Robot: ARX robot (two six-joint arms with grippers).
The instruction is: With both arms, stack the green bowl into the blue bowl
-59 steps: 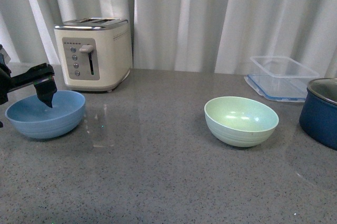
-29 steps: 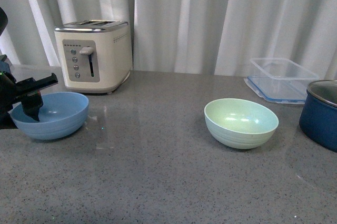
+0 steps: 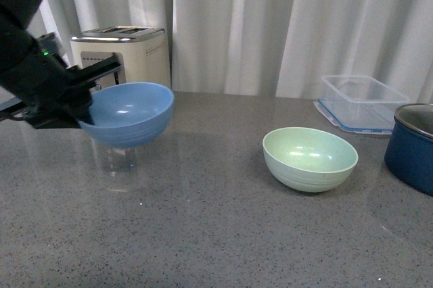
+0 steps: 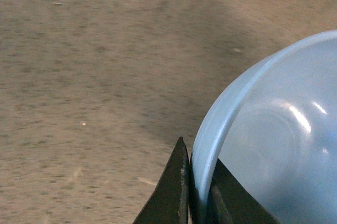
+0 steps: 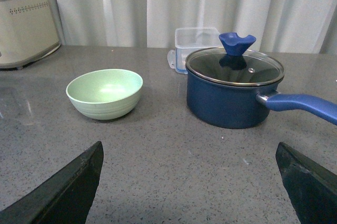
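My left end effector [image 4: 199, 182] is clenched on the rim of the blue bowl [image 3: 130, 113], holding it tilted above the counter [image 3: 203, 234]. My right end effector [image 5: 189, 166] is spread wide, grasping nothing. The green bowl [image 3: 310, 157] sits upright on the counter, well apart to the right. A toaster [image 3: 135, 48] stands behind the blue bowl.

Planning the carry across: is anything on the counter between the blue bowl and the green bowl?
Nothing. In the front view, the grey countertop between the blue bowl and the green bowl is bare.
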